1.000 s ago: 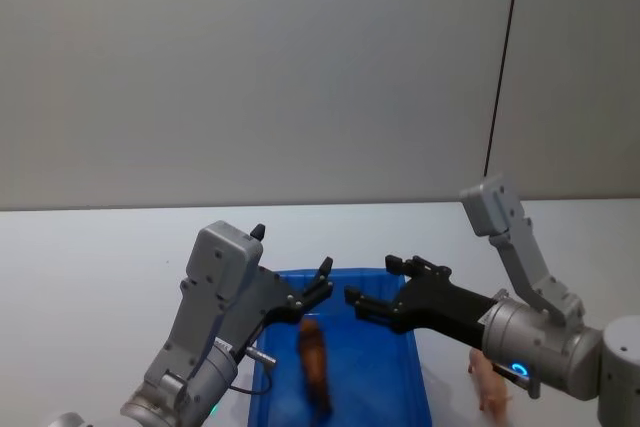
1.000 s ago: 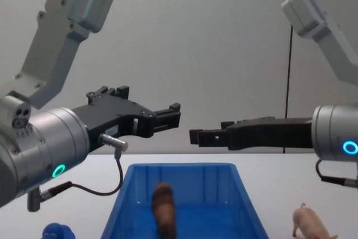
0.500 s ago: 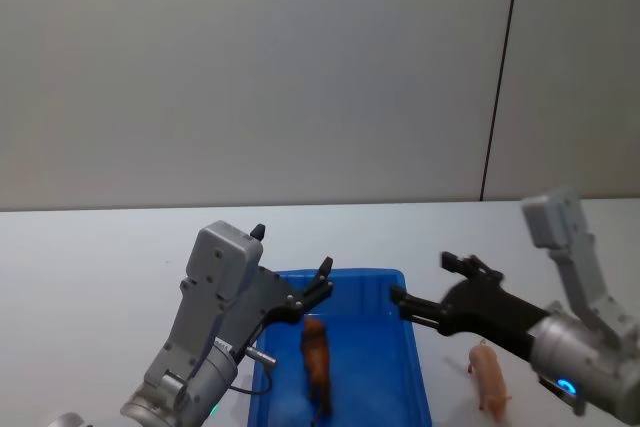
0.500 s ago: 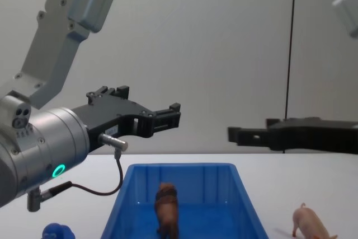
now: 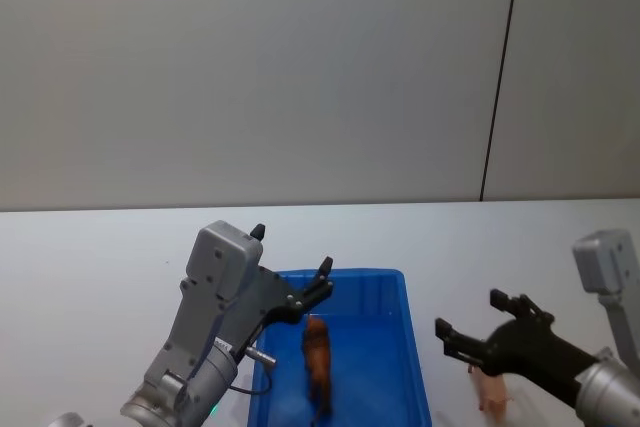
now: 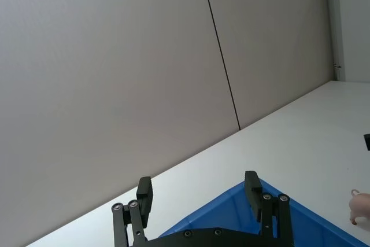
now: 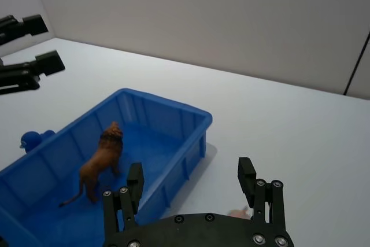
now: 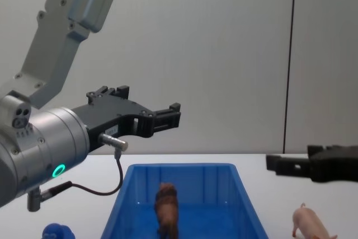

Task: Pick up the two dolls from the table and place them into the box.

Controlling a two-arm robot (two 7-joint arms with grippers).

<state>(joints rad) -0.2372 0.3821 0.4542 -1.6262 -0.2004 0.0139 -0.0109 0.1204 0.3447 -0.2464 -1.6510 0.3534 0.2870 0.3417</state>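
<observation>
1. The table (image 5: 100,267) carries the box (image 8: 184,167), and neither has shifted over the last second.
2. My left gripper (image 8: 169,117) stays parked above the box's left side, exactly as before. Its fingers are apart and hold nothing.
3. My right gripper (image 5: 470,315) is what changed. A second ago it reached over the box; now it has swung out to the right and dropped lower. It hangs over the pig, spread wide and empty. I read that as the second pick beginning.
4. The lion (image 7: 101,157) stands on the box floor, so half the job is done.
5. The pig (image 8: 310,225) remains on the table just right of the box, untouched.
</observation>
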